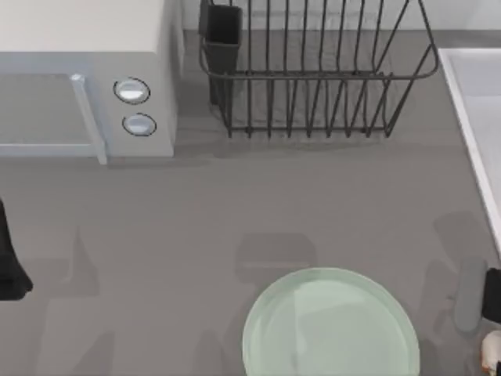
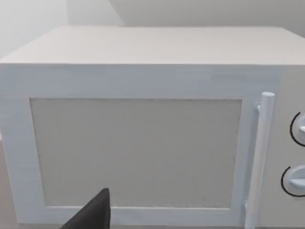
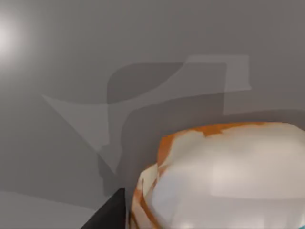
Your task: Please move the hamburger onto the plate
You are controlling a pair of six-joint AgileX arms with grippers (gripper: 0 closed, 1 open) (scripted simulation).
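Right gripper [image 1: 493, 301] at the table's right edge, low in the top view. Hamburger [image 1: 492, 348] sits right beside it, to the right of the plate [image 1: 330, 325] and apart from its rim. Right wrist view: hamburger [image 3: 224, 176] very close up, a dark fingertip [image 3: 109, 212] next to it; contact and finger spacing cannot be told. Left arm [image 1: 9, 262] parked at the left edge, facing the microwave [image 2: 143, 143]; finger state unreadable.

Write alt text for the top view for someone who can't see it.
A pale green plate sits near the table's front edge, with the small hamburger at the far right edge beside the right gripper. A microwave and a wire dish rack stand behind.
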